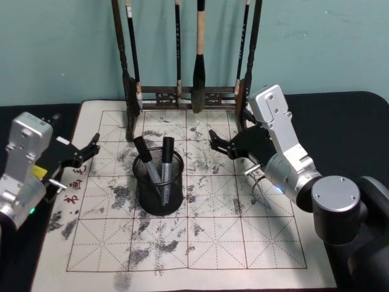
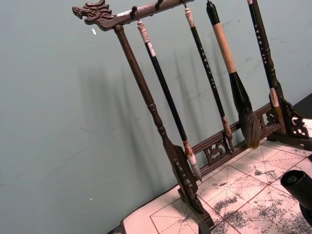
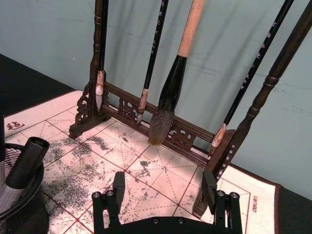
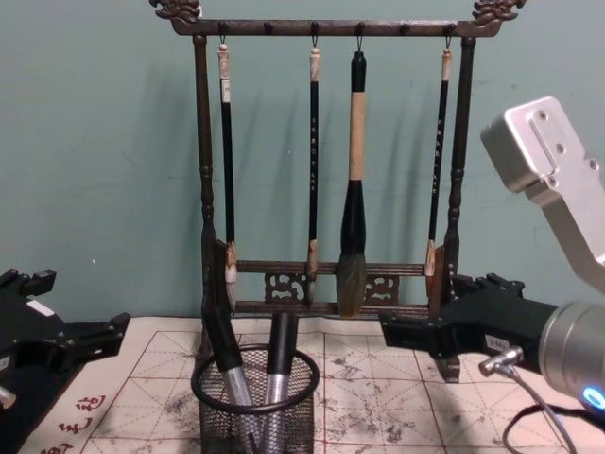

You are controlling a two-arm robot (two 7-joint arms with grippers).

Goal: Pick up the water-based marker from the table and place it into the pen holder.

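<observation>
Markers, two of them, stand tilted inside the pen holder (image 1: 160, 190), a black wire-mesh cup sitting on the white felt calligraphy mat (image 1: 206, 237) near its middle. Left marker (image 1: 148, 159) leans toward the robot's left, black cap up, grey barrel down in the mesh; right marker (image 1: 166, 163) stands nearly upright beside it, same black cap and grey barrel. Chest view shows both caps rising above the solid rim of the cup. Mat carries a red grid, grey ink smudges, and red characters at its left edge; it lies on the dark table (image 1: 346, 118). Behind the cup stands a tall dark wooden brush rack (image 4: 326, 151) with four calligraphy brushes hanging from its top bar, the third one thick with a tan handle. Right gripper (image 1: 222, 143) hovers above the mat to the right of the cup and in front of the rack's right post, fingers spread apart with nothing between them; right wrist view shows both black fingers parted over bare mat. Left gripper (image 1: 90, 149) hangs over the mat's left edge, well apart from the cup, its black fingers parted and empty. A thin cable trails from the right arm down onto the mat.
</observation>
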